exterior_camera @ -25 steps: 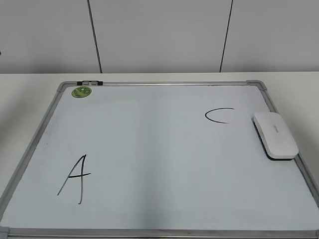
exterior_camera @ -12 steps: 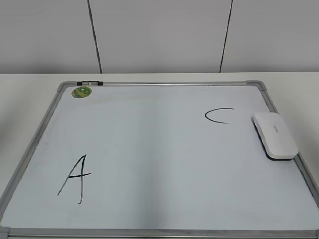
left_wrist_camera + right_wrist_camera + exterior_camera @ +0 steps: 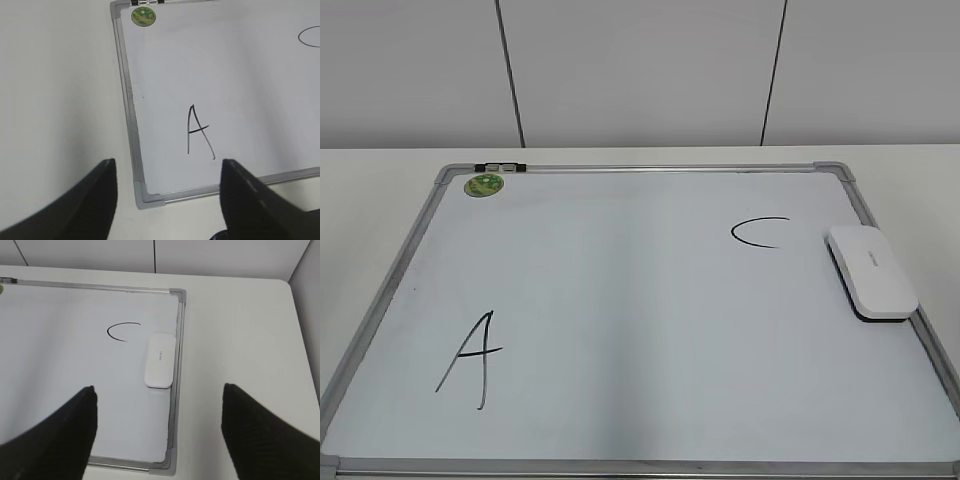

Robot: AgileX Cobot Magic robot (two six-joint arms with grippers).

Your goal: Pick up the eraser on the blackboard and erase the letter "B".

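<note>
Grippers (image 3: 167, 200) (image 3: 157, 432) raised above blackboard (image 3: 620, 168), fingers (image 3: 90, 200) spread wide (both empty), eraser (image 3: 872, 271) lying near right frame

Left gripper (image 3: 167, 192): two black fingers (image 3: 90, 210), matte, broad at base, tapering to blunt rounded tips, edges blurred; small dark part of body between them at bottom edge

Right gripper (image 3: 157, 427): two black fingers (image 3: 260, 440), same matte finish, wedge-shaped, rounded tips, soft out-of-focus outlines

No cables, screws or markings discernible; arms not seen in exterior view
</note>
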